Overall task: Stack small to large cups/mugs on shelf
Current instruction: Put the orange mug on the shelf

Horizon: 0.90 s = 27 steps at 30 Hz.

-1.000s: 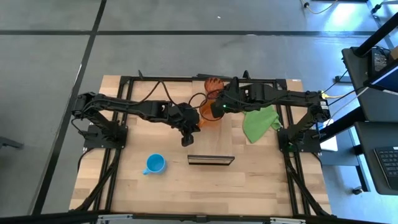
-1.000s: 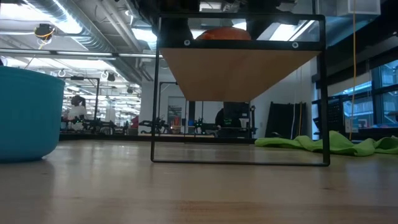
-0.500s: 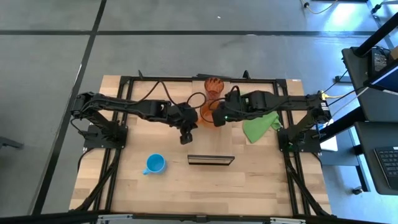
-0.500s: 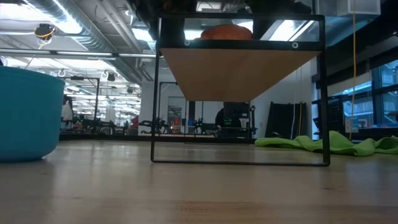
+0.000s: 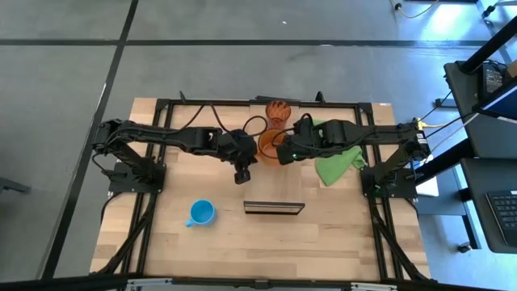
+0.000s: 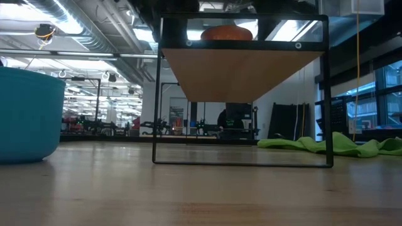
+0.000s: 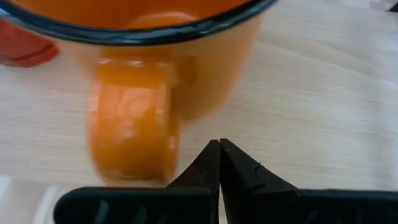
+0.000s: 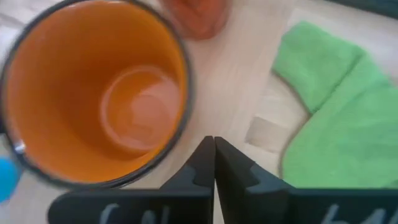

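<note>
The orange handled mug (image 5: pixel 267 146) stands upright on the shelf's wooden top, its handle (image 7: pixel 132 134) toward my left gripper. Its top shows above the shelf in the low view (image 6: pixel 227 31). My left gripper (image 5: pixel 252 162) is shut, its tips low beside the handle. My right gripper (image 5: pixel 283 154) is shut, just outside the mug's rim (image 8: pixel 180 134) on the near right. The reddish-brown ribbed cup (image 5: pixel 278 111) stands behind the mug. The light blue mug (image 5: pixel 201 212) stands near left. The shelf (image 5: pixel 274 208) stands under the mug. My left gripper's shut tips (image 7: pixel 219 149) lie right at the foot of the mug's wall (image 7: pixel 208 93), beside the handle, slanting down from the table's left; I cannot tell whether they touch it. My right gripper's shut tips (image 8: pixel 214 144) point down beside the rim; I cannot tell whether they touch it.
A green cloth (image 5: pixel 338 159) lies crumpled to the right of the mug, under my right arm. A black frame (image 5: pixel 242 103) runs round the table's edges. In the low view the shelf's plank (image 6: pixel 242 72) sits on thin black legs (image 6: pixel 155 94).
My right gripper has drawn back from over the ribbed cup toward the table's near edge, stopping at the orange mug's near right side. The ribbed cup, half hidden before, now shows in full.
</note>
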Each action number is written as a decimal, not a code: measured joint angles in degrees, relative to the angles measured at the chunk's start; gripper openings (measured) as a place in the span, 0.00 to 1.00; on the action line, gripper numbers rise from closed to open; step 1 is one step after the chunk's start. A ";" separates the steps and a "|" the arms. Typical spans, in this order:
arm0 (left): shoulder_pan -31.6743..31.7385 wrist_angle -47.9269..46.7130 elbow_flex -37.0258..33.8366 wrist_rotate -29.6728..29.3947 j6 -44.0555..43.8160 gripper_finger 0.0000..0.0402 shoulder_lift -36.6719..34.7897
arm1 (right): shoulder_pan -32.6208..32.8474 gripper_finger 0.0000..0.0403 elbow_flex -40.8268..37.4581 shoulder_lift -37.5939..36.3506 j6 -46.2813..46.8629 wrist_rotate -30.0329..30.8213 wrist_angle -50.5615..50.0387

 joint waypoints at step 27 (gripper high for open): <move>2.50 -6.18 0.00 -5.45 -0.10 0.00 -6.84 | -0.04 0.10 0.00 -0.09 0.67 2.85 -4.79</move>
